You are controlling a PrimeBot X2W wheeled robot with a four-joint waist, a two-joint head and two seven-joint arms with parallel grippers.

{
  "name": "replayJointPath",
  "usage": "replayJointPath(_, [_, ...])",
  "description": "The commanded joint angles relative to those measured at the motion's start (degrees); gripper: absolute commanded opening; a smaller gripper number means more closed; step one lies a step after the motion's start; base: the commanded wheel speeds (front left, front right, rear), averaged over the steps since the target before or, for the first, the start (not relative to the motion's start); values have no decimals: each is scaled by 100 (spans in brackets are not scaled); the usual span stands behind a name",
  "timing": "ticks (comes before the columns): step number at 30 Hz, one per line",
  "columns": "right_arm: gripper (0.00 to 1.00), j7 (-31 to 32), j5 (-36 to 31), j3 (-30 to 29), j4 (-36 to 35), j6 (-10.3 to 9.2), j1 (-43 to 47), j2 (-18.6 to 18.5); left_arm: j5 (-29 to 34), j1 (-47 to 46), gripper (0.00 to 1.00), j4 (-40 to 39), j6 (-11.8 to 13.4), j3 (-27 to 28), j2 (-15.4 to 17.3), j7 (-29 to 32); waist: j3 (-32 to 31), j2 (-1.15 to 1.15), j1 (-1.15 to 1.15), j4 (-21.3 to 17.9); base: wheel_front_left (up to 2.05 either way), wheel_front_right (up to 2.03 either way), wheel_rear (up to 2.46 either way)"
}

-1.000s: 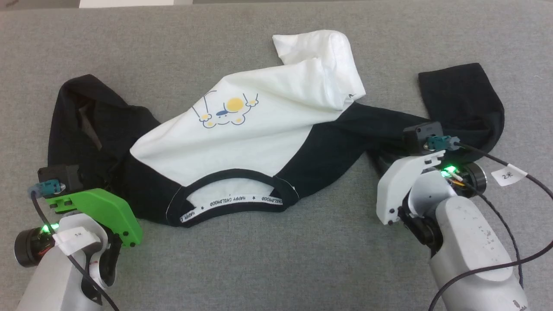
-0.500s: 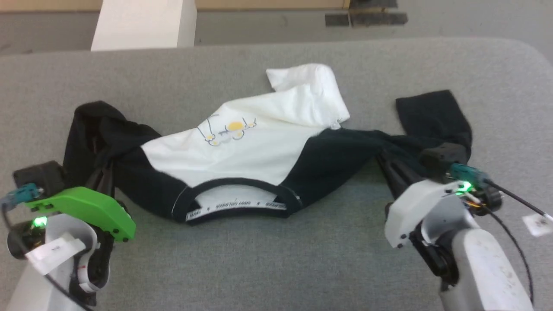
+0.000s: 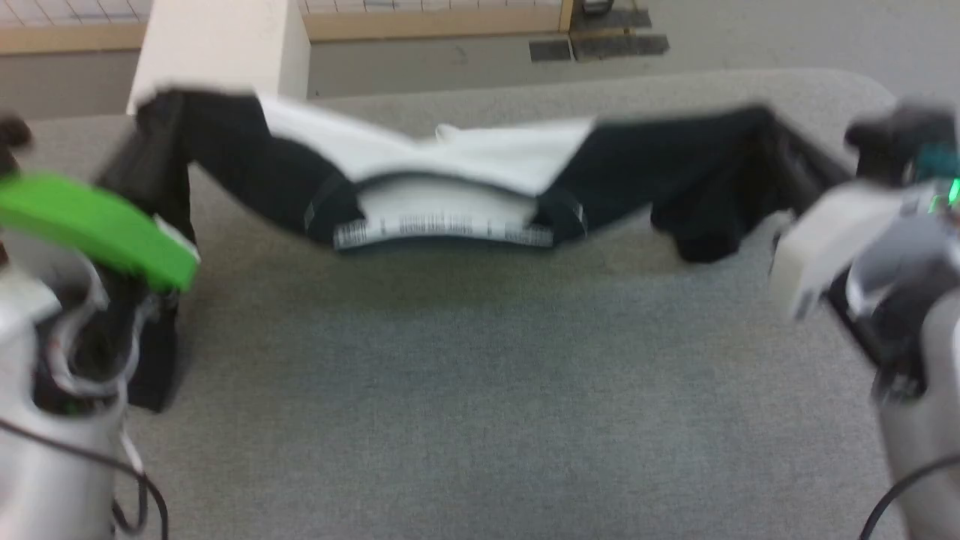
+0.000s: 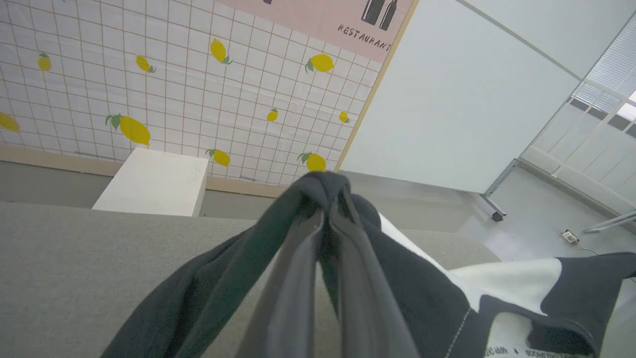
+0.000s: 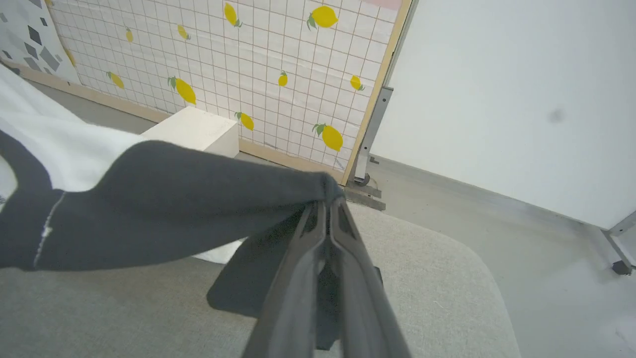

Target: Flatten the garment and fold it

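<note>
Head view is blurred, and nearest in it is the grey padded table (image 3: 480,390). Above the table the garment (image 3: 480,154) hangs stretched between the two arms. Its middle sags lowest and seems to clear the table, though the blur makes that hard to judge. The black neckband (image 3: 442,225), with its white strip of small dark lettering, faces the camera at the bottom of the sag. The white body sits just behind it, and a black sleeve runs out to each side.

On the left, the left gripper (image 3: 154,124) reaches up from under its green cover (image 3: 90,225), with its fingers closed on the black cloth at that end. On the right, the right gripper (image 3: 776,127) is clamped on the black cloth of the other sleeve. A loose fold of black (image 3: 694,236) droops below the line of the sleeve just inside that grip.

Left wrist view shows the two dark fingers meeting at their tips. Black cloth is pinched between them and drapes down both sides, and the white body and lettered neckband trail off to the lower right. Right wrist view shows the fingers pressed together on a bunched end of black sleeve. From there the sleeve stretches off to the left towards the white body.

Past the table's rounded far edge lies a grey floor (image 4: 521,219) with a white block (image 4: 154,181) standing on it. Behind the block is a wall (image 4: 174,84) of white tiles printed with yellow lemons, and beside the wall is a plain white panel (image 4: 447,99).
</note>
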Motion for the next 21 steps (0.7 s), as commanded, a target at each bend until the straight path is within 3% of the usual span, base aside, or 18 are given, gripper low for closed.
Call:
replayJointPath(1, [0, 100, 71, 72, 123, -8, -424, -145, -91, -384, 0, 70, 24, 54, 4, 77, 453, 64, 0, -10, 0, 0, 0])
replayJointPath(2, [0, 260, 122, 243, 481, -8, -1397, -499, -85, -1162, 0, 313, 91, 29, 32, 240, 877, 64, 0, -21, 0, 0, 0])
replayJointPath(3, [0, 282, 118, 306, 585, -8, -1686, -592, -70, -1401, 0, 398, 123, 23, 31, 270, 1007, 64, 0, -28, 0, 0, 0])
replayJointPath(9, [0, 230, -14, 642, 1399, -8, -3619, -889, 314, -2988, 0, 1064, 360, -11, 125, 256, 1795, 64, 0, -99, 0, 0, 0])
replayJointPath(16, [0, -246, -540, 474, 2350, -8, -5509, -624, 625, -4645, 0, 1719, 545, 335, 137, -535, 2430, 64, 0, -196, 0, 0, 0])
replayJointPath(21, [0, -859, -1165, 211, 2768, -8, -6399, -359, 688, -5485, 0, 2229, 306, 518, 129, -1346, 2588, 64, 0, -210, 0, 0, 0])
